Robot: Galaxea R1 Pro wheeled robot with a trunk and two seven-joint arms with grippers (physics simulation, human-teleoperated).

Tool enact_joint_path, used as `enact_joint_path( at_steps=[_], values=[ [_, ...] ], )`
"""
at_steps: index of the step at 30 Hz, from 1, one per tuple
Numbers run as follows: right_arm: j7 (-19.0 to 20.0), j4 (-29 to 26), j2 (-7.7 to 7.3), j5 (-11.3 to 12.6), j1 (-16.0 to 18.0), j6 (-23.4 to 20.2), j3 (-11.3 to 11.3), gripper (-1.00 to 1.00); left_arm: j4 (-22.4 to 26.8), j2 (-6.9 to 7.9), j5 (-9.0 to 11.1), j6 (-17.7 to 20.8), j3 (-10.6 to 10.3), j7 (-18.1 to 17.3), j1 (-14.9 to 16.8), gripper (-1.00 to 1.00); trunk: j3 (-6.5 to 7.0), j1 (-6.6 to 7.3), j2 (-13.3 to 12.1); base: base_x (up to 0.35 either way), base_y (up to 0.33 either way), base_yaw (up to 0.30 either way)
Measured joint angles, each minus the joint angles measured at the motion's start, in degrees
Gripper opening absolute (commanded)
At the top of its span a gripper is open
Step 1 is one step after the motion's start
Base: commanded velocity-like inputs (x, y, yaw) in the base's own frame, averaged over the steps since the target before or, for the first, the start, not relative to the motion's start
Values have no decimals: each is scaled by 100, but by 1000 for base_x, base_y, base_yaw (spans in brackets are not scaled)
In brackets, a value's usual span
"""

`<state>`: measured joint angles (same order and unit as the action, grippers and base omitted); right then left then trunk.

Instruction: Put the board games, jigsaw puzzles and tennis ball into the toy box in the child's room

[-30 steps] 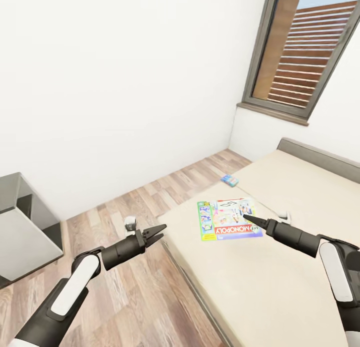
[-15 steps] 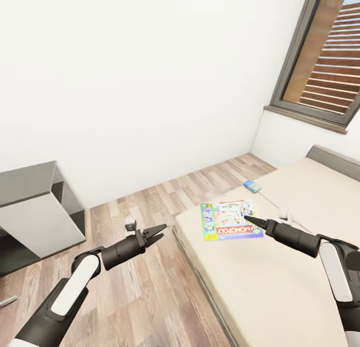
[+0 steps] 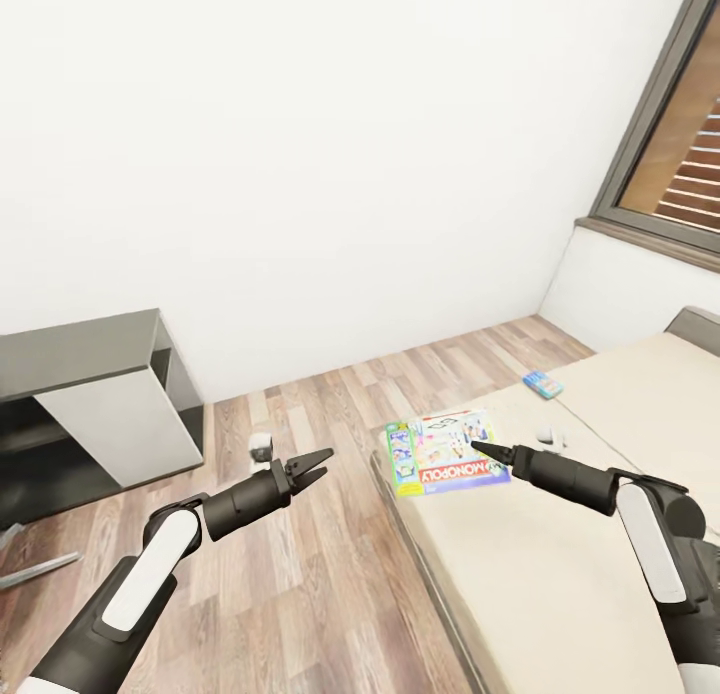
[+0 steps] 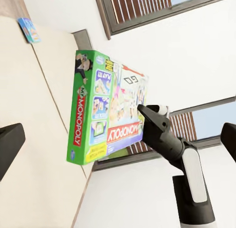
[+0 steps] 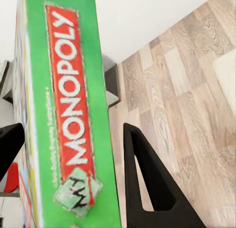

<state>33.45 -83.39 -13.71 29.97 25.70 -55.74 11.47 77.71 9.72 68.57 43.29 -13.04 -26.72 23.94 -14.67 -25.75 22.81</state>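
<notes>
Since the earlier frame the camera turned left. On the bed (image 3: 560, 574) a small blue game (image 3: 542, 384) lay well behind the Monopoly box (image 3: 440, 452), gripped at its edge by the right hand (image 3: 478, 447). Left hand (image 3: 312, 465) hung open, empty, over the floor (image 3: 300, 594).

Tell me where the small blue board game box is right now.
In the head view, the small blue board game box lies on the cream bed near its far edge, beyond the green Monopoly box, on the robot's right.
</notes>
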Motion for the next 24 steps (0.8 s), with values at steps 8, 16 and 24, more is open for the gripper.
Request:
enact_joint_path(
  at_steps=[8, 16, 24],
  values=[
    [-38, 0, -1, 1, 0, 13, -182, -100, -1, 0, 0, 0, 0, 0, 0, 100, 0, 0, 0, 0, 0, 46],
    [-383, 0, 3, -169, 0, 20, -502, -100, -2, 0, 0, 0, -1, 0, 1, 100, 0, 0, 0, 0, 0, 13],
    [-735, 0, 7, -260, 0, -3, -638, -100, -2, 0, 0, 0, -7, 0, 1, 100, 0, 0, 0, 0, 0, 3]
  ],
)
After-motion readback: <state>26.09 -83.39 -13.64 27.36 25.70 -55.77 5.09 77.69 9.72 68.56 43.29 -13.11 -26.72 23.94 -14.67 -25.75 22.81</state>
